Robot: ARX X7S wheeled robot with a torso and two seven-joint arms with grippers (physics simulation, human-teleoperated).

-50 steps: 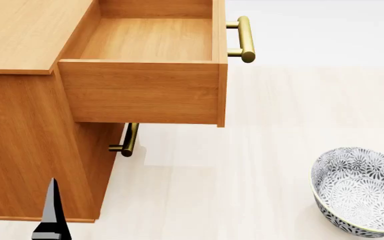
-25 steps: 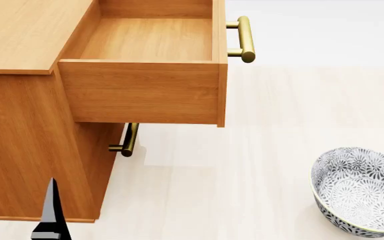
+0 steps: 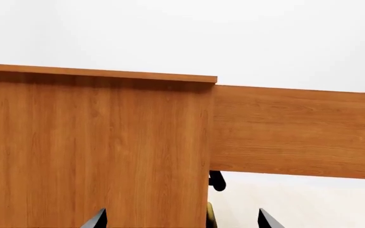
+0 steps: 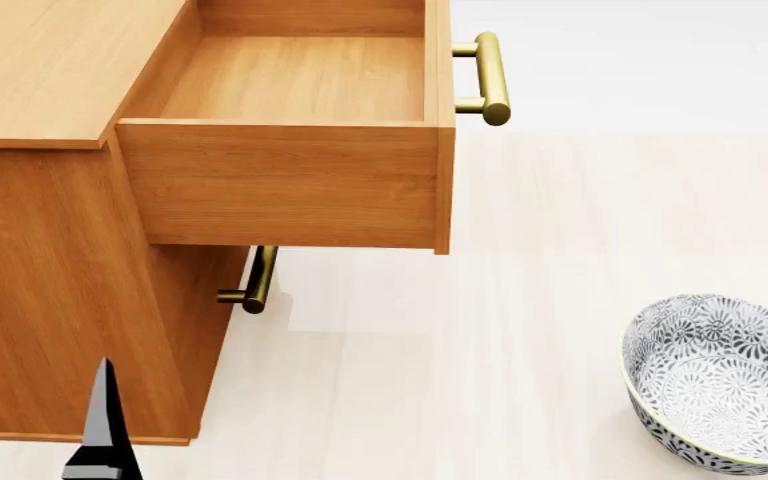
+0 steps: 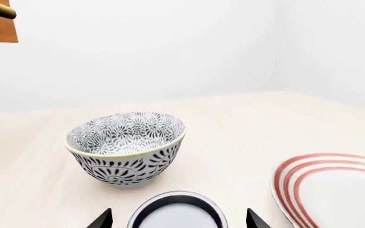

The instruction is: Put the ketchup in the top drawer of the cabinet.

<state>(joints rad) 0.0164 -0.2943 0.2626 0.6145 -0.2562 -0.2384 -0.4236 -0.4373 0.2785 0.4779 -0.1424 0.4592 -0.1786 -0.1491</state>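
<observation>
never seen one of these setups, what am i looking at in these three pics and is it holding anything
These are simulator renders from a two-armed wheeled robot. One picture comes from a camera on its head, looking down; the other two come from cameras beside each gripper.

The head view shows a wooden cabinet with its top drawer pulled open and empty, a lower drawer handle beneath it, and a patterned bowl on the pale surface.

The left wrist view faces the cabinet's side; the left gripper has its fingertips spread, with nothing between them.

The right wrist view looks at the same bowl, a red-ringed plate and the silver lid of a can, probably the ketchup, between the spread fingertips of the right gripper. It looks open around the can, not yet gripping.
</observation>
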